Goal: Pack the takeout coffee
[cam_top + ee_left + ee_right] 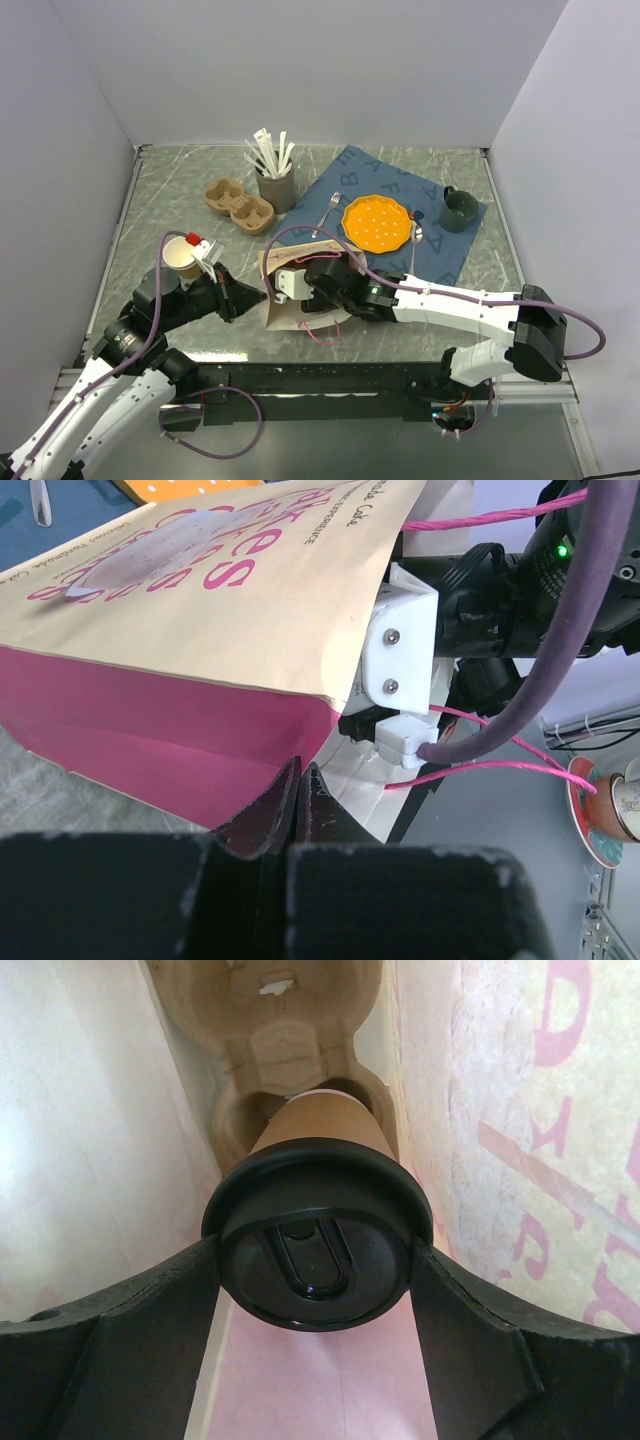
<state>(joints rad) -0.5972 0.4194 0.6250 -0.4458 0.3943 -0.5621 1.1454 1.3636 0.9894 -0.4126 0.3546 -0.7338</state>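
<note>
My takeout coffee (pixel 318 1250) shows kraft brown under a glossy black lid. The paper bag (pixel 200 600) is tan with pink lettering and a solid pink side. Orange plate (pixel 377 221), white-dotted, on a blue letter-patterned cloth (pixel 400 185).

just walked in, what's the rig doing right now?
It is packing a coffee into a bag. The paper bag stands upright in front of the arms. The left gripper is shut at the edge of the bag's mouth, apparently pinching it. The right gripper reaches inside the bag, clamped on the lid of the takeout coffee. The cup's base is at the near well of the pulp carrier inside the bag. I can't tell whether it is fully seated. The cup is not released yet.
</note>
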